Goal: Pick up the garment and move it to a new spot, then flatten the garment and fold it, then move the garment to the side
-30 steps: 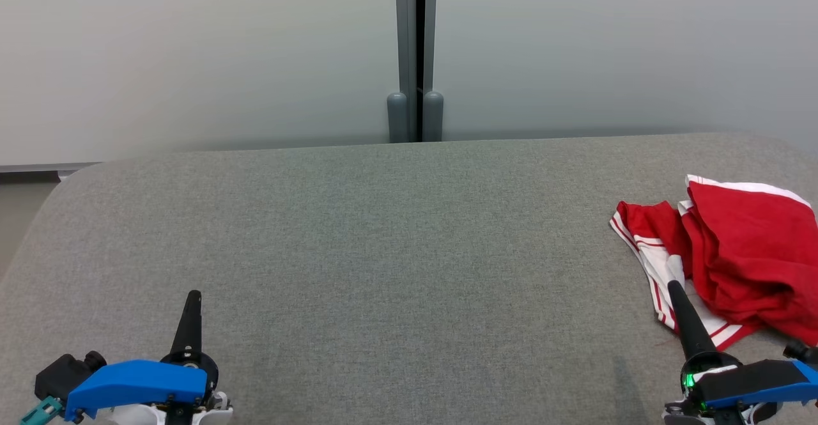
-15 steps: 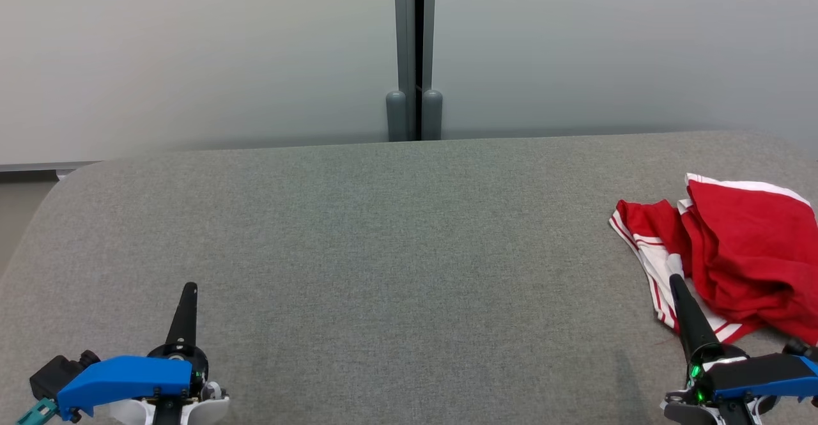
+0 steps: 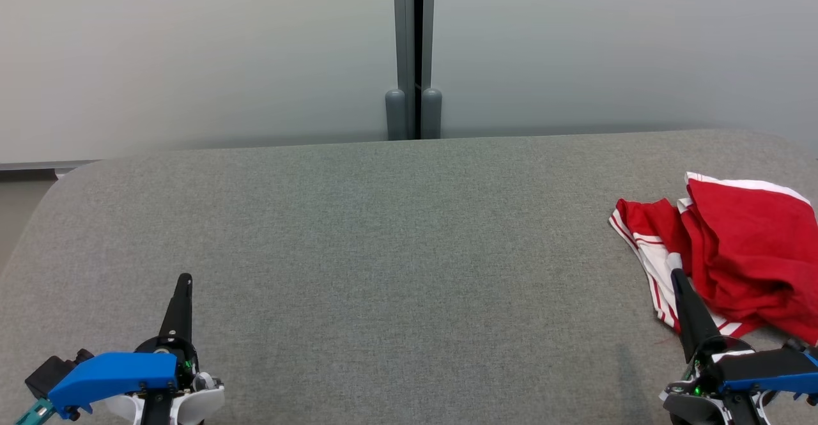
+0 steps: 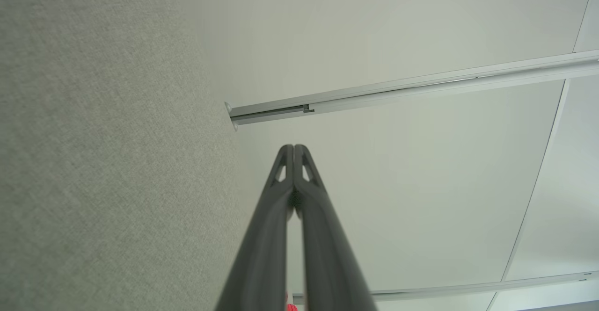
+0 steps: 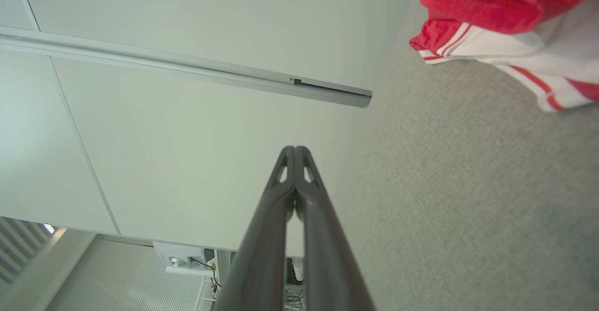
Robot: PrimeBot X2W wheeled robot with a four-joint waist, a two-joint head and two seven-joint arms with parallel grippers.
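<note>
The garment (image 3: 735, 252) is a crumpled red piece with white trim and red stripes, lying at the far right of the grey padded table (image 3: 396, 252). It also fills the top right corner of the right wrist view as the garment (image 5: 505, 16). My right gripper (image 3: 677, 278) is shut and empty, its tip in front of the garment's lower left striped edge. My left gripper (image 3: 184, 280) is shut and empty at the lower left, far from the cloth. Both pairs of fingertips meet in the wrist views, left gripper (image 4: 293, 148) and right gripper (image 5: 295, 149).
A pale wall with a grey vertical post (image 3: 414, 54) stands behind the table's far edge. The table's rounded left corner (image 3: 57, 188) drops to the floor. Bare grey fabric stretches across the middle and left.
Both grippers have turned slightly, their tips now a little higher in the head view. The garment lies as before, and both grippers stay shut.
</note>
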